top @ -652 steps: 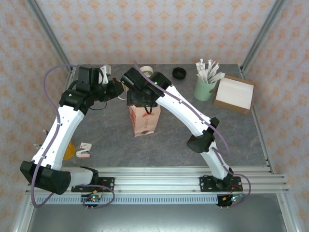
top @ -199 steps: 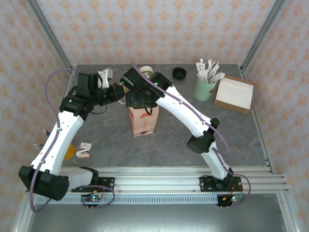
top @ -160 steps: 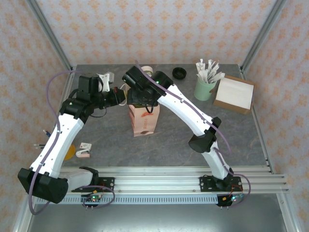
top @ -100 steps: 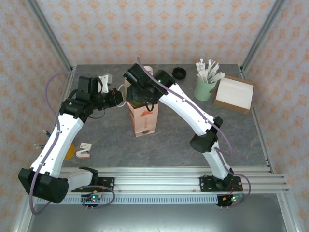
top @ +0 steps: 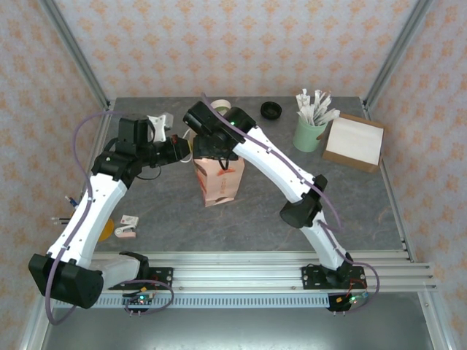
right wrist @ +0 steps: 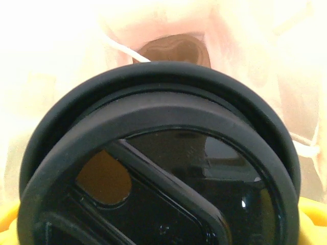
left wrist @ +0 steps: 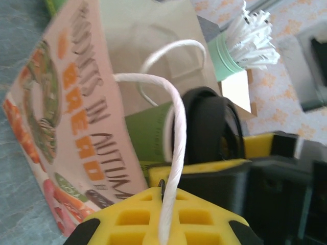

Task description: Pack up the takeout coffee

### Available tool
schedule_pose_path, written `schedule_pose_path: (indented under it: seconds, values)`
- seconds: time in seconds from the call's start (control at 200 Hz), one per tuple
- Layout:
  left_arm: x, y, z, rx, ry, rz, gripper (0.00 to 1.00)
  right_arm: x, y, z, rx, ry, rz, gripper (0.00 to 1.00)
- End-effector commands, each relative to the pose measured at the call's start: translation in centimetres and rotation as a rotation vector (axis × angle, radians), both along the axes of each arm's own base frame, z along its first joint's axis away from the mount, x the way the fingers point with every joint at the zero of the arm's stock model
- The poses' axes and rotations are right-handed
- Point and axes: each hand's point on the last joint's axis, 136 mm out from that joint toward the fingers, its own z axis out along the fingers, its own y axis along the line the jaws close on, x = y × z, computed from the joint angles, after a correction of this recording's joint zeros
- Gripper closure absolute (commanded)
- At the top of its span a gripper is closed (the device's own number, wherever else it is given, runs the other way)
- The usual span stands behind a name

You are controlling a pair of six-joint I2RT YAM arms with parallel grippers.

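Green-banded coffee cup (left wrist: 149, 130), capped with its black lid (right wrist: 158, 168), sat at the open mouth of the printed paper bag (top: 217, 182) near the middle of the table (top: 350, 211). The right gripper (top: 209, 148) held the cup, jaws spread wide around it. Just left, the left gripper (left wrist: 161, 214) was pinched tight on the bag's white string handle (left wrist: 177, 117). A spare lid (top: 271, 110) lay farther back.

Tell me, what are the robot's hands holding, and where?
The left gripper pinches the white bag handle; the right gripper holds a lidded coffee cup by its sides.
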Motion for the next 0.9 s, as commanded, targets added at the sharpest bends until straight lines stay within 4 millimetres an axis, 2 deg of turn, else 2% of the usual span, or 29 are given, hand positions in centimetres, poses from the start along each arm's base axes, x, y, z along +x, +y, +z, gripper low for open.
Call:
schedule_pose_path:
  seconds: [0.0,0.14,0.27,0.34,0.465,0.54,0.641,0.766,0.896]
  values:
    - [-1.5,-1.5,0.8,-0.014,-0.053,-0.092,1.0,-0.2,-1.4,-1.8,-0.068,0.066,-0.009,0.52]
    - [-2.4,-0.3,-1.4,0.07,-0.026,-0.075,1.0,0.9,-0.4,1.5,0.084,-0.004,-0.049,0.52]
    - [-3.2,0.0,-2.0,0.082,-0.015,-0.077,1.0,1.5,-1.0,2.8,0.102,-0.06,-0.09,0.52]
    - [-3.2,0.3,-1.6,0.073,-0.033,-0.063,1.0,1.5,-1.1,2.0,0.075,-0.045,-0.073,0.52]
    - [-2.4,-0.3,0.1,0.01,-0.055,-0.069,1.0,0.3,-1.6,-2.7,-0.07,0.07,-0.017,0.53]
    - [-1.9,-0.8,0.9,-0.026,-0.062,-0.074,1.0,0.1,-2.3,-4.0,-0.154,0.092,0.013,0.54]
    - [-1.7,-0.6,1.4,-0.016,-0.084,-0.06,1.0,-0.2,-3.0,-4.3,-0.198,0.098,0.027,0.54]
    - [-1.7,-0.8,0.8,-0.032,-0.055,-0.063,1.0,-0.9,-2.9,-4.2,-0.218,0.099,0.044,0.54]
    - [-1.5,-1.6,1.0,-0.059,-0.05,-0.048,1.0,-1.3,-1.0,-3.5,-0.174,0.063,0.097,0.55]
